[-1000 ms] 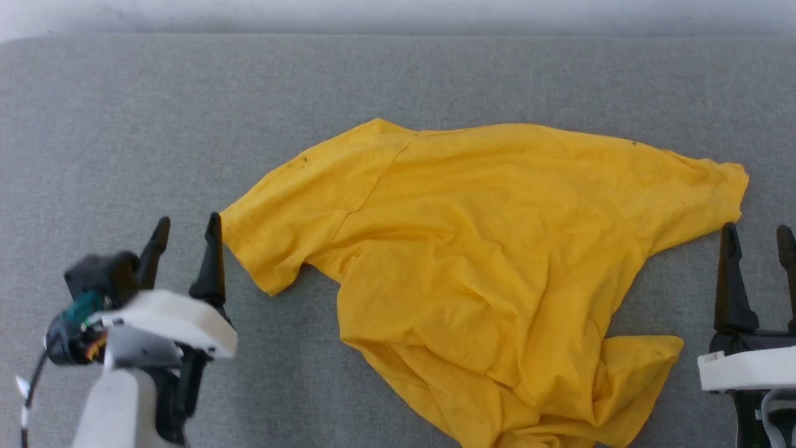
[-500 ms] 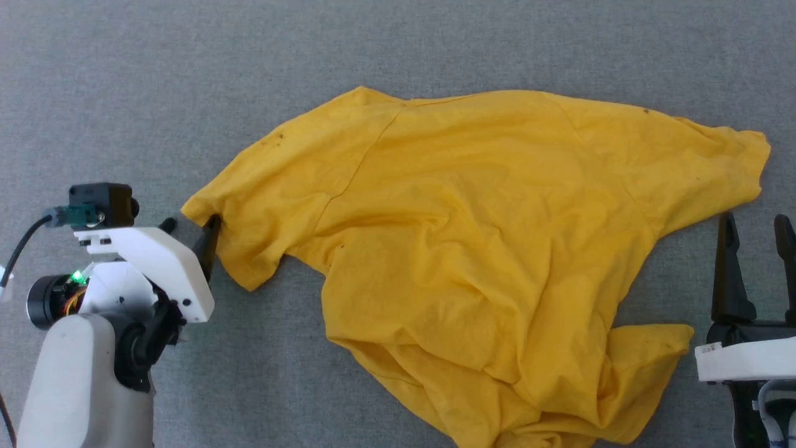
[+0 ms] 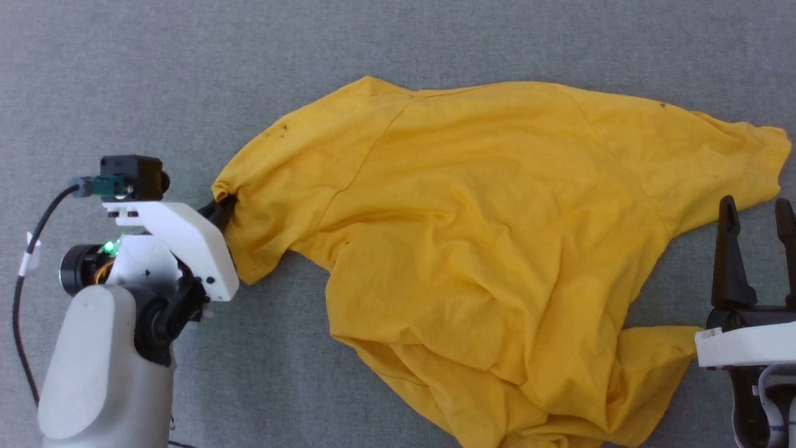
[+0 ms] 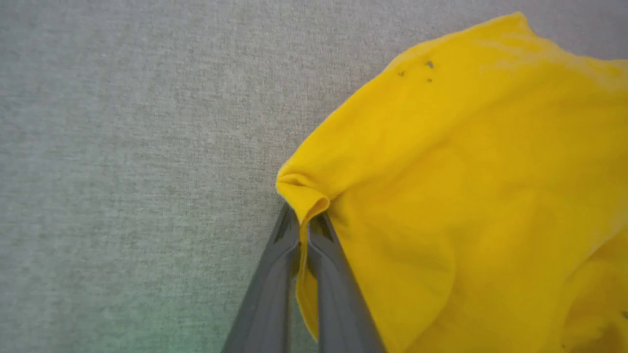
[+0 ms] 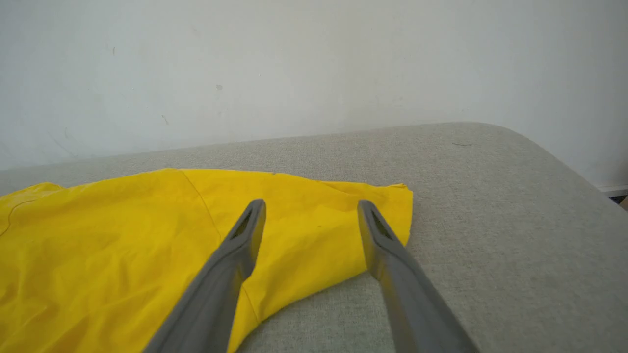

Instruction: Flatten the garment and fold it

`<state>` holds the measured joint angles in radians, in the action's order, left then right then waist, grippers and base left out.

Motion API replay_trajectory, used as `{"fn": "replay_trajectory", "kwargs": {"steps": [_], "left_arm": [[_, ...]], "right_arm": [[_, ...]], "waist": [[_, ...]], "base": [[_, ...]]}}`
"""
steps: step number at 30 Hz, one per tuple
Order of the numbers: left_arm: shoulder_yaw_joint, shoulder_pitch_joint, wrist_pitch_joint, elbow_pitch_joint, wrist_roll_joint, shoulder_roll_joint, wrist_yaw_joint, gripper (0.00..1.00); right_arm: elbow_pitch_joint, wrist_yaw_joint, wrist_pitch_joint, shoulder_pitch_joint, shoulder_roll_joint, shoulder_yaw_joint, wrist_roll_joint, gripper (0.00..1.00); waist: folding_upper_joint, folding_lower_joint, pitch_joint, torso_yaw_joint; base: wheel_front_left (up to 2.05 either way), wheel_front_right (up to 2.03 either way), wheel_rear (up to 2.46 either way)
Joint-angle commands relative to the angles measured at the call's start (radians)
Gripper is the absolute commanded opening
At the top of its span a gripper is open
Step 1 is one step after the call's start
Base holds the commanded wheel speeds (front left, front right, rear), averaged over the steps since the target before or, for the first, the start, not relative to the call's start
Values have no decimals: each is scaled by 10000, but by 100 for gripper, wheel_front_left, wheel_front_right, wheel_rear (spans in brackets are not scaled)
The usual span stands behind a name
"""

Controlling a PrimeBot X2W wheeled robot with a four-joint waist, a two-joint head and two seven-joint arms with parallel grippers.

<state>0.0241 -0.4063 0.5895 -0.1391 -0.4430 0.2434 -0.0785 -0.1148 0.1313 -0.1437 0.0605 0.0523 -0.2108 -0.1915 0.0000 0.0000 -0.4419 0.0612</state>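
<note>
Light, limp and rumpled, the garment (image 3: 485,249) sprawls across the middle of the grey padded surface (image 3: 186,74) and looks best taken by its hems: the left gripper (image 4: 306,221) has its jaws pinching one sleeve edge, while the right gripper (image 3: 755,211) holds its jaws spread near the other sleeve.

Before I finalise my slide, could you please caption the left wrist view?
Left hand shut on a sleeve edge of the yellow T-shirt, on grey upholstery.
</note>
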Motion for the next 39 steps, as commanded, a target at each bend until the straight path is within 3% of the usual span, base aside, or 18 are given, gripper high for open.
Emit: {"fn": "replay_trajectory", "kwargs": {"steps": [1,6,15,23,28,33,39], "left_arm": [[395,337,107,-469,-72,-305,-166,0],[55,350,-1027,-237,-331,-604,-115,0],[-1210,1556,-3189,1220,-1043,-1353,526,0],[-2833,3666,-3353,2652,-1640,-1196,1216,0],[-2995,4245,-3198,2985,-1755,-1127,1206,0],[-2512,4058,-3102,3180,-1877,-1278,1004,0],[-2079,3677,-3052,3365,-1822,-1273,828,0]], "right_arm": [[33,-6,-1,115,-20,-15,51,100],[206,-6,-37,103,-20,-33,28,100],[360,-6,-20,-119,-20,-37,-10,100],[242,-6,267,-444,-20,-161,88,100],[84,-6,672,-484,-20,-247,314,100],[-179,-6,1967,246,-20,75,481,100],[-24,-6,5102,2102,-20,-118,787,100]], "waist": [[0,0,79,23],[0,0,443,50],[0,0,1146,88],[0,0,1519,280],[0,0,1606,533],[0,0,1541,593],[0,0,1178,499]], "base": [[0,0,0],[0,0,0],[0,0,0],[0,0,0],[0,0,0],[0,0,0],[0,0,0]]}}
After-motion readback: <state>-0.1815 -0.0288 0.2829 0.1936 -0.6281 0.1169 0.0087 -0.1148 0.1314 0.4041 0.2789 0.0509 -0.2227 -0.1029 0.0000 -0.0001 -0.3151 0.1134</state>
